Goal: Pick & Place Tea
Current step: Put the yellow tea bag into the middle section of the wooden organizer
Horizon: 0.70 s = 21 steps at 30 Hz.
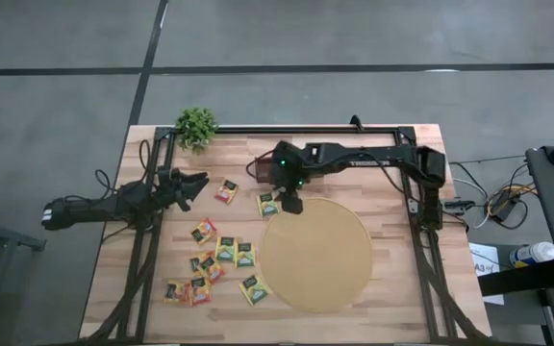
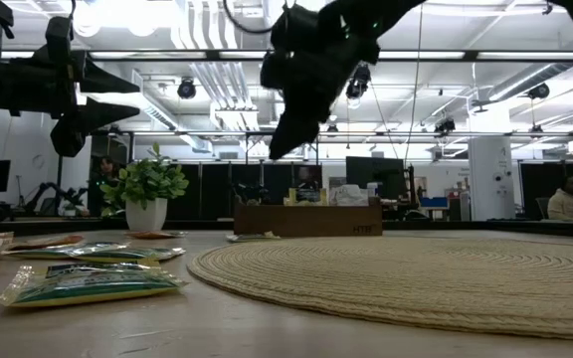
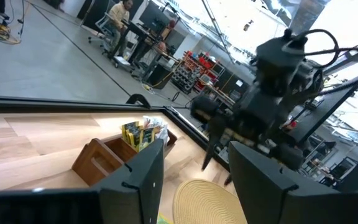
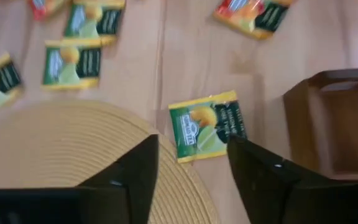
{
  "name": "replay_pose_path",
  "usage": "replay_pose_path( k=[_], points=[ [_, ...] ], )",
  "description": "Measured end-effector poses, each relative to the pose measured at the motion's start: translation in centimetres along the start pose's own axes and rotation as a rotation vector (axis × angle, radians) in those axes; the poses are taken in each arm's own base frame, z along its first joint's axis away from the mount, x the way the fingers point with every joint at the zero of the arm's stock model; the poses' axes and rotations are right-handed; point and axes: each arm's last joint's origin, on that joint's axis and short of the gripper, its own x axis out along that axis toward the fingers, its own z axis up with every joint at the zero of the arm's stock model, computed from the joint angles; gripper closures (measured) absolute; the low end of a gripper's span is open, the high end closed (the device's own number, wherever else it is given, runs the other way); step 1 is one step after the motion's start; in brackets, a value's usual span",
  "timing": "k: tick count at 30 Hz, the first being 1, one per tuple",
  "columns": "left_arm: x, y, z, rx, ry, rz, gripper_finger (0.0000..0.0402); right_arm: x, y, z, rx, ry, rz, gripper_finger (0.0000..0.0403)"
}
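We see the right fingers parted, holding nothing, above a green tea sachet lying flat on the tabletop at the round woven mat's 11 o'clock edge. Wooden tray just beside. Other sachets lie scattered at the mat's 9 o'clock. Left fingers parted, empty, hovering at the tabletop's 10 o'clock.

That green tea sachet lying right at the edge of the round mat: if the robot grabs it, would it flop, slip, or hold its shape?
The green sachet lies flat and thin, so it probably feels very light and bends a little. Its wrapper looks smooth, so it may slide on the wooden table if nudged. One corner seems to overlap the woven mat, which might help the right end effector get under it.
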Motion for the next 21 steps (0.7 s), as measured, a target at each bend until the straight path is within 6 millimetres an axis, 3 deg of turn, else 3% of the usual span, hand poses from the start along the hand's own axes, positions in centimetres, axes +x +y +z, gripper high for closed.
replay_pose_path(
  k=[9, 14, 21],
  points=[
    [0.0, 0.0, 0.0, 0.0, -0.001, 0.0, 0.0228, 5.3, -0.7, -0.6, -0.061, 0.1, 0.043, 0.0144],
    [0.0, 0.0, 0.0, 0.0, 0.0, 0.0, 0.0228, 7.3, -0.4, -0.4, -0.093, 0.118, 0.056, 0.0139],
    [0.0, 0.0, 0.0, 0.0, -0.001, 0.0, 0.0228, 8.3, -0.8, -0.2, -0.129, 0.172, -0.102, 0.0154]
  ],
)
